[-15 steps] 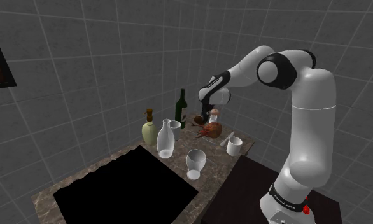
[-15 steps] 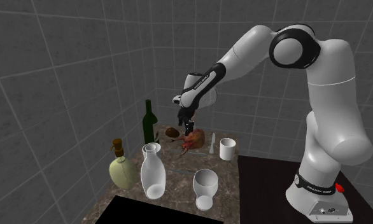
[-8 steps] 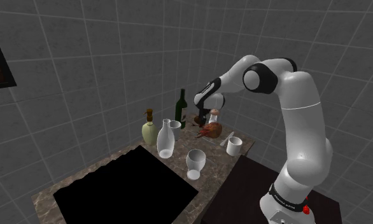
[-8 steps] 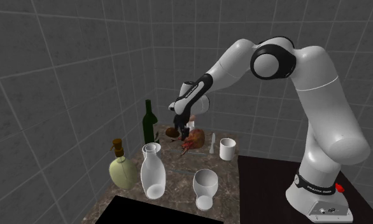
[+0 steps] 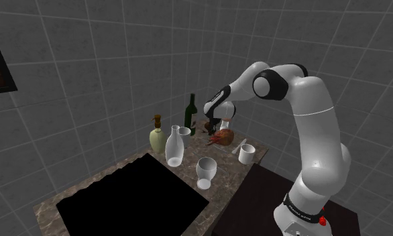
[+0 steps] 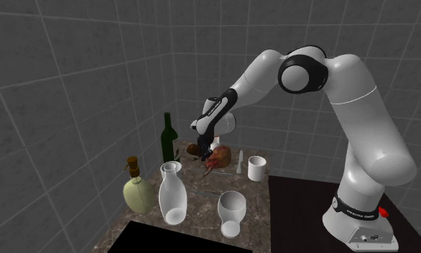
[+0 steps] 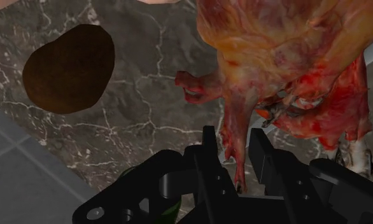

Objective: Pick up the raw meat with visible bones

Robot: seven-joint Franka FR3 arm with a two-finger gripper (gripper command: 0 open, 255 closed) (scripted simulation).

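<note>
Grey tiled walls (image 5: 88,60) close in a corner behind a dark marbled tabletop (image 5: 225,171), which has a flat black area (image 5: 131,194) cut into it at the shoulder view's lower left. Bottles, white vessels and a white mug (image 5: 246,153) stand along the tabletop's far side.

Over the last second the white arm has folded lower and reached toward the corner. This has brought the black hand (image 6: 204,147) down from above the raw, red-and-orange meat with pale bone ends (image 6: 220,156) to the meat's own level. The meat has not shifted. It lies on the tabletop right of centre in the second exterior view, just beside a brown rounded lump (image 7: 67,67).

In the wrist view the 2 fingers stand a narrow way apart, and a hanging strip of the meat (image 7: 287,57) runs between them. No firm clasp is plain. The approach looks finished, and closing and lifting remain.
</note>
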